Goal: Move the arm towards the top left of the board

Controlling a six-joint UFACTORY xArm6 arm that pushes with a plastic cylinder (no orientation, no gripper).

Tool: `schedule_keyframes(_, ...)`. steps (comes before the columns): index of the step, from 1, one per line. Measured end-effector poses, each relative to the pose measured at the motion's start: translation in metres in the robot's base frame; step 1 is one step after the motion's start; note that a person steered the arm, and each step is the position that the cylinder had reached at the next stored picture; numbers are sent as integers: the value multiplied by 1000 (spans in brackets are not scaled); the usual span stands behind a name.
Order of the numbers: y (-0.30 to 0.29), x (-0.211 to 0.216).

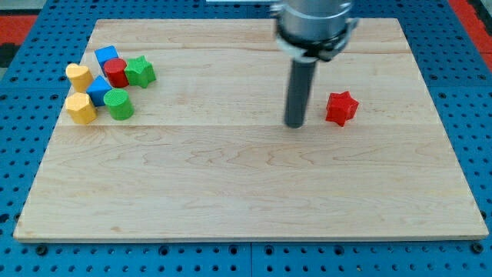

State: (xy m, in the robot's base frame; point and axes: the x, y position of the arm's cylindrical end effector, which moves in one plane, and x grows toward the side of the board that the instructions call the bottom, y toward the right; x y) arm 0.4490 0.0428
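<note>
My tip (295,123) rests on the wooden board (231,192) right of the middle. A red star block (341,108) lies just to the tip's right, a small gap apart. At the board's upper left, far from the tip, sits a cluster: a yellow heart block (78,75), a blue block (107,56), a red cylinder (116,72), a green star block (140,71), a second blue block (98,89), a green cylinder (118,103) and a yellow hexagonal block (81,108).
The board lies on a blue perforated table (23,138). The arm's body (315,23) hangs over the board's top edge, right of centre.
</note>
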Motion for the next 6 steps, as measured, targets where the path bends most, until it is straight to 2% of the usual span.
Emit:
schedule_keyframes(1, -100, 2)
schedule_keyframes(2, -132, -58)
schedule_keyframes(3, -186, -76)
schedule_keyframes(4, -187, -149)
schedule_keyframes(5, -220, -201)
schedule_keyframes(6, -247, -199)
